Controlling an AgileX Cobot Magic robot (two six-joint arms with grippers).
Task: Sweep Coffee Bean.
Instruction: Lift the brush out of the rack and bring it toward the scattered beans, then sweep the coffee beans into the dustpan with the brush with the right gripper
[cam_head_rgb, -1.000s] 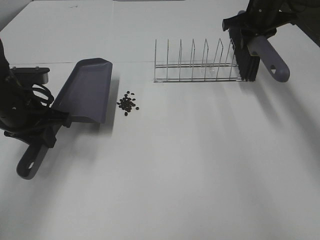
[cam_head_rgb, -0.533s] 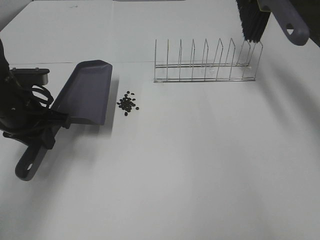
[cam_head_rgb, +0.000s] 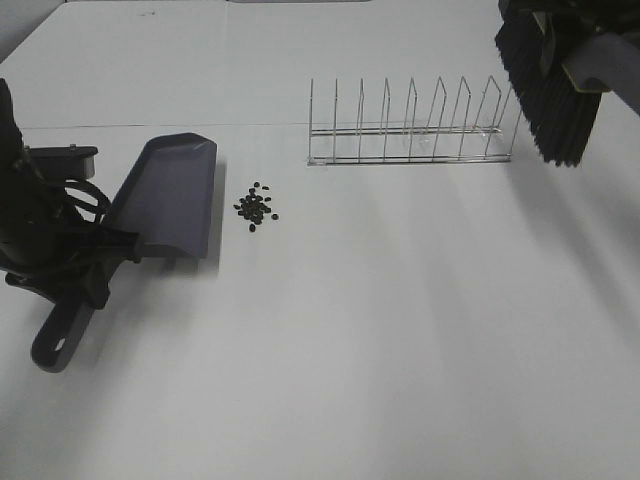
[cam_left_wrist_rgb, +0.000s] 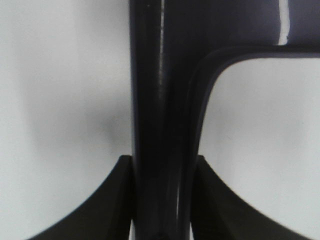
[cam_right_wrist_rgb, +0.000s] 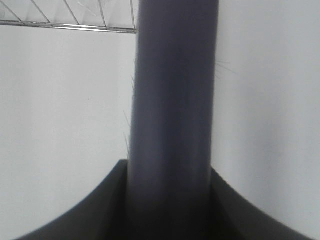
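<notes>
A loose cluster of tiny dark coffee beans (cam_head_rgb: 256, 207) lies on the white table, just right of the grey-purple dustpan (cam_head_rgb: 170, 196). My left gripper (cam_head_rgb: 98, 262) is shut on the dustpan's handle (cam_left_wrist_rgb: 161, 125), and the pan rests low on the table at the left. My right gripper (cam_head_rgb: 585, 30) is shut on the brush's grey-purple handle (cam_right_wrist_rgb: 172, 105) at the far upper right. The brush's black bristles (cam_head_rgb: 553, 95) hang in the air, right of the wire rack and far from the beans.
A wire dish rack (cam_head_rgb: 410, 125) with several upright dividers stands behind the beans, towards the right. It also shows in the right wrist view (cam_right_wrist_rgb: 70, 15). A seam (cam_head_rgb: 150, 126) crosses the table behind the dustpan.
My right gripper lifted the brush out of the rack's right end, up, then down and to the right of the rack. The dustpan tilted and dropped slightly lower.
</notes>
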